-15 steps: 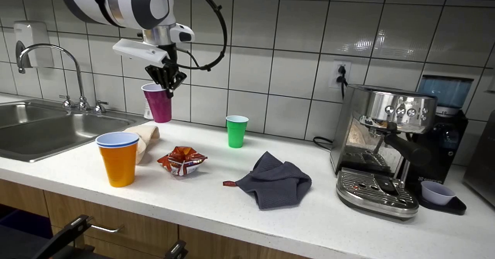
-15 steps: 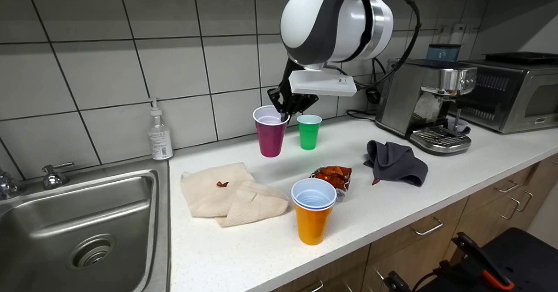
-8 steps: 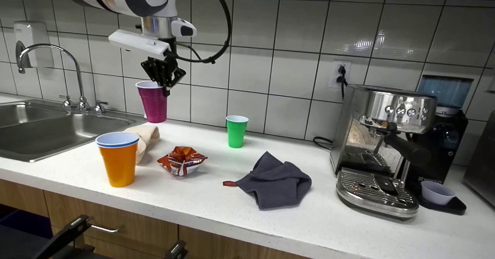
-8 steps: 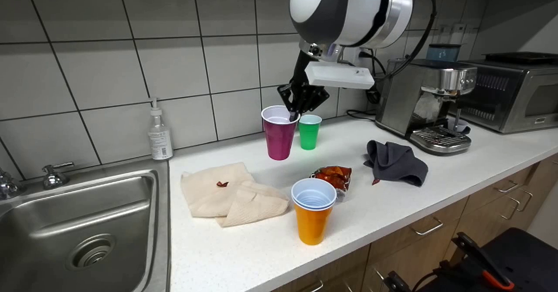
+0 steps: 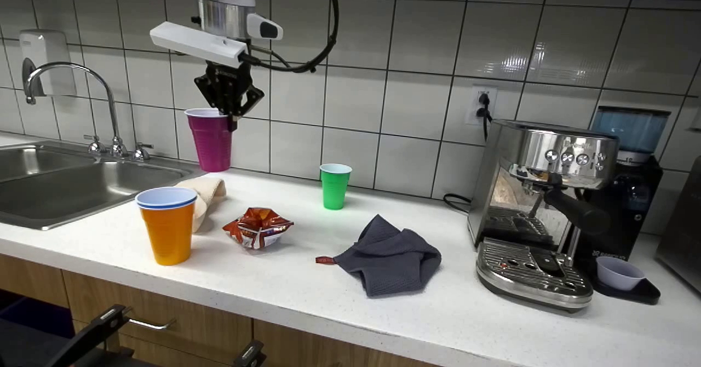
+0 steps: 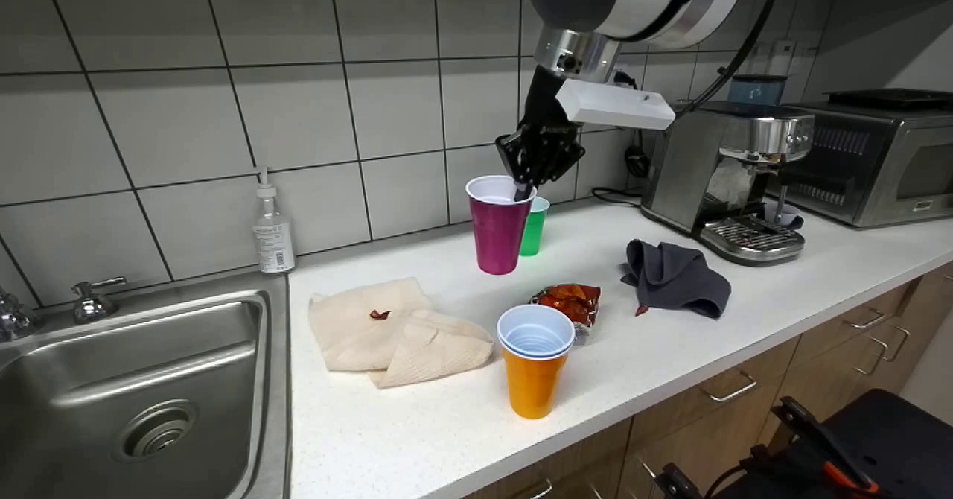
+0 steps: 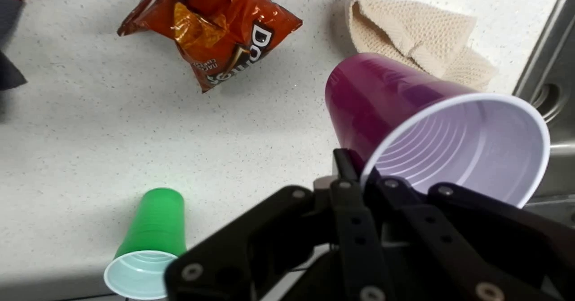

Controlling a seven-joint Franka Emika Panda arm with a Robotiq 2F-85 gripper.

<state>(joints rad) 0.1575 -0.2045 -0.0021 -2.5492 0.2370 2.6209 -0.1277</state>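
My gripper (image 7: 359,168) is shut on the rim of a purple cup (image 7: 382,85), one finger outside the wall and the other inside. In both exterior views the purple cup (image 5: 212,142) hangs above the counter, close to upright, below the gripper (image 6: 525,188). Its pale inside shows ringed ridges in the wrist view. A green cup (image 5: 334,189) stands upright near the tiled wall, partly covered by the purple cup in an exterior view (image 6: 533,231). An orange cup with a blue cup stacked inside it stands near the front edge. A red chip bag (image 7: 229,27) lies between these cups.
A beige cloth (image 6: 402,335) lies beside the steel sink (image 6: 272,409). The dark grey cloth (image 5: 391,260) is crumpled on the counter before the espresso machine (image 5: 547,159). A pump bottle (image 6: 274,242) stands by the wall at the sink's corner. A faucet (image 5: 112,104) rises behind the sink.
The arm has carried the purple cup a short way from the wall toward the orange cup's side, rising slightly. The grip on its rim is the same; the other objects are unmoved.
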